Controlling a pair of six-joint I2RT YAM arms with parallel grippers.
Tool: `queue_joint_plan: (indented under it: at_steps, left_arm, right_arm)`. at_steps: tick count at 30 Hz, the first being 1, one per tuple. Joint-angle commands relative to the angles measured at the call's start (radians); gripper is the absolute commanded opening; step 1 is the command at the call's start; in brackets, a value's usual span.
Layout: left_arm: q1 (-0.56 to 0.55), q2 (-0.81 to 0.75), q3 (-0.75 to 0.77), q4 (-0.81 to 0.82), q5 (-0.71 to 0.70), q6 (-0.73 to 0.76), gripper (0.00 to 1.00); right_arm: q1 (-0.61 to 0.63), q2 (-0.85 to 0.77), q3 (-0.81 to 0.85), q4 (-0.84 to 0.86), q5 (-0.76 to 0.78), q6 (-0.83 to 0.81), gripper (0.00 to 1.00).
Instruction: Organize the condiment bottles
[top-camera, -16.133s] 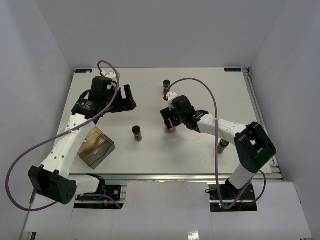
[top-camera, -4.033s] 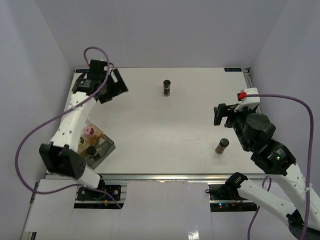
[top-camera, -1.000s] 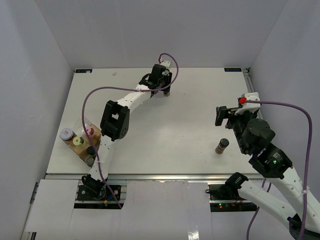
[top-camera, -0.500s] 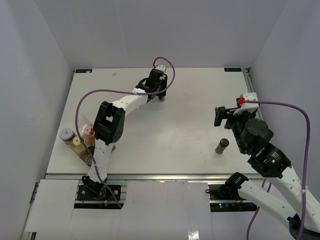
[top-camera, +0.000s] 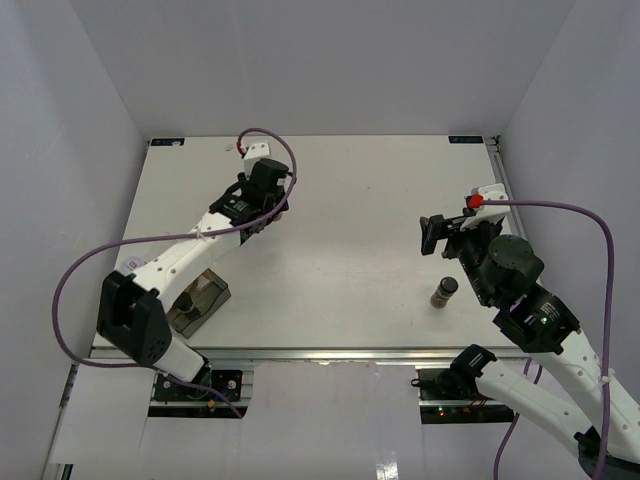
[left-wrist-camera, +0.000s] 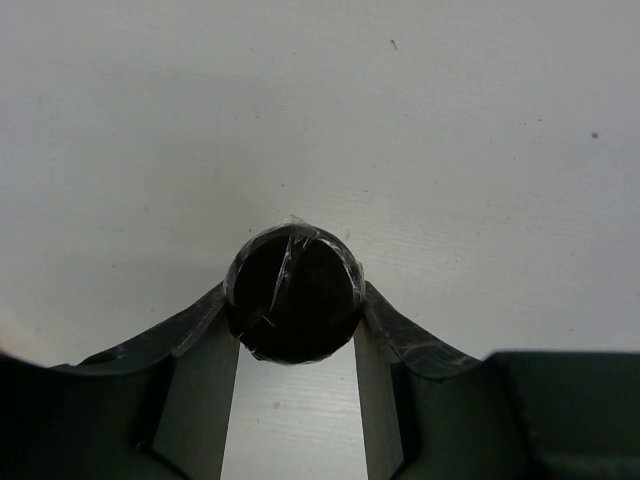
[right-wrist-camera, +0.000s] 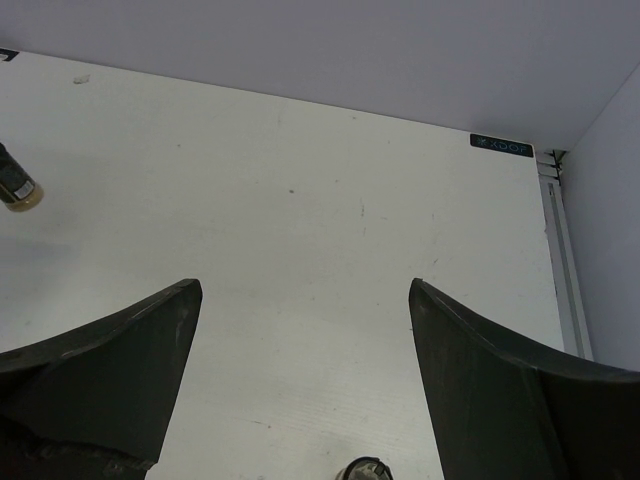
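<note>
The left gripper is clamped on a black-capped bottle, toward 10 o'clock on the table; the right gripper hangs with jaws wide apart, nothing between them; a second bottle stands at 4 o'clock; the grey box sits at 8 o'clock.

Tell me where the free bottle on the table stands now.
In the top view the bottle stands upright on the right side of the table, near the front edge, just left of the right arm.
</note>
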Motion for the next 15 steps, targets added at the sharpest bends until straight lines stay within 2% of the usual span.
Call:
queue_joint_plan:
  at_steps: [1,5,8,13,15]
  left_arm:
    - [-0.011,-0.203,-0.078,-0.217,-0.135,-0.155,0.0]
    - [-0.011,-0.331,-0.161,-0.371,-0.227,-0.264,0.0]
    - [-0.009,-0.419,-0.232,-0.504,-0.326,-0.429,0.0]
    - [-0.003,-0.458,-0.289,-0.622,-0.348,-0.63,0.0]
    - [0.0,-0.441,-0.288,-0.723,-0.376,-0.711,0.0]
  right_arm:
    - [0.006,-0.003,0.028,0.046,-0.053,0.002,0.9]
    - [0.007,-0.011,0.035,0.04,-0.068,0.024,0.91]
    - [0.007,-0.025,0.037,0.035,-0.066,0.025,0.91]
    - [0.007,-0.024,0.042,0.031,-0.065,0.026,0.91]
    - [0.009,-0.016,0.044,0.031,-0.068,0.026,0.9]
